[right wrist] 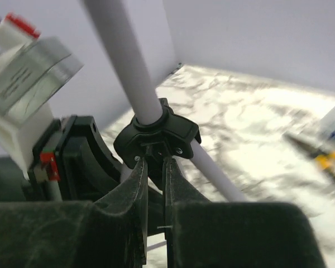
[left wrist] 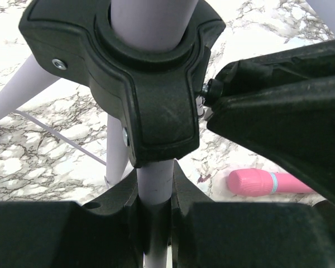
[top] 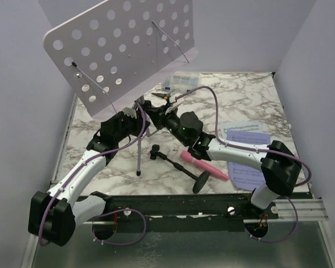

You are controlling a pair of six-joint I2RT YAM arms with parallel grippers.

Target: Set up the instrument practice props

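We see the music-stand plate (top: 123, 44) tilted high at the far left of the desk (top: 257, 100). It is carried on its tripod (top: 140, 151), one leg of which reaches down to the marble near the middle. The left jaws are clamped tight around the lilac pole (left wrist: 154, 178) just below the black hub (left wrist: 156, 106). The right jaws, reaching in from the right, are closed to a narrow slit, and a lobe of that hub appears pinched between their tips. The pink microphone (top: 204, 166) lies on its side toward the near edge. Its black stand (top: 170, 162) lies just beside it, round base (top: 201, 182) nearest us. The sheet-music pages (top: 250, 137) lie flat at the right, partly under the right arm (top: 240, 153).
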